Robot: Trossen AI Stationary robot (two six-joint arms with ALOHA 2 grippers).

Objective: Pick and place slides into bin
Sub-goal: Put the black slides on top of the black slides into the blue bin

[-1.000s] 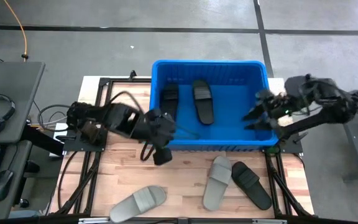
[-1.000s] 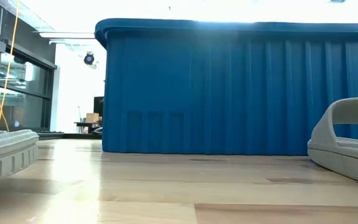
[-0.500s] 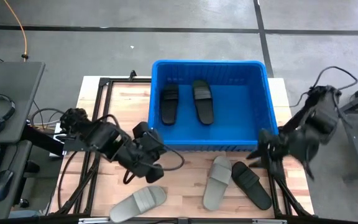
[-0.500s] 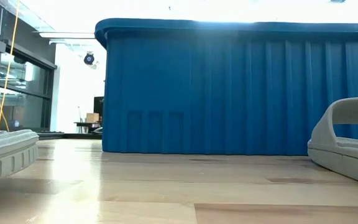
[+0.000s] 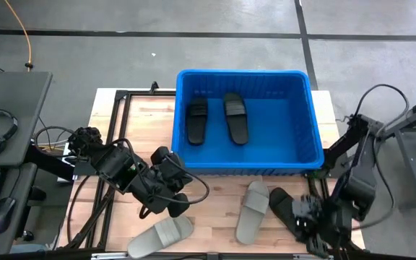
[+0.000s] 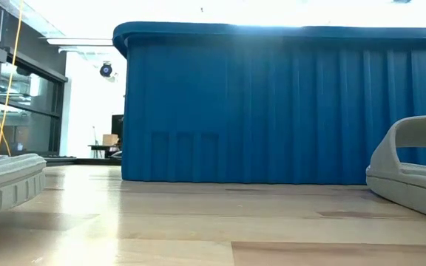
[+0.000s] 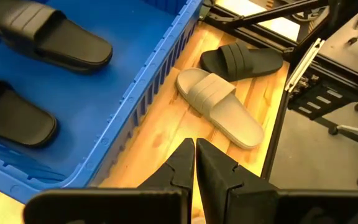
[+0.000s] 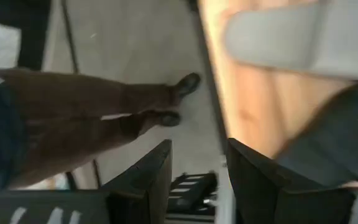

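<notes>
Right gripper (image 5: 310,225) has swung from the bin (image 5: 245,167) down over the black slide (image 5: 289,210), jaws spread; left gripper (image 5: 178,206) jaws pressed together, 3 slides left on the counter (image 5: 215,206)

arms: dark, jointed | cables: black, looped alongside | left pincer (image 7: 195,163): black angular fingers
</notes>
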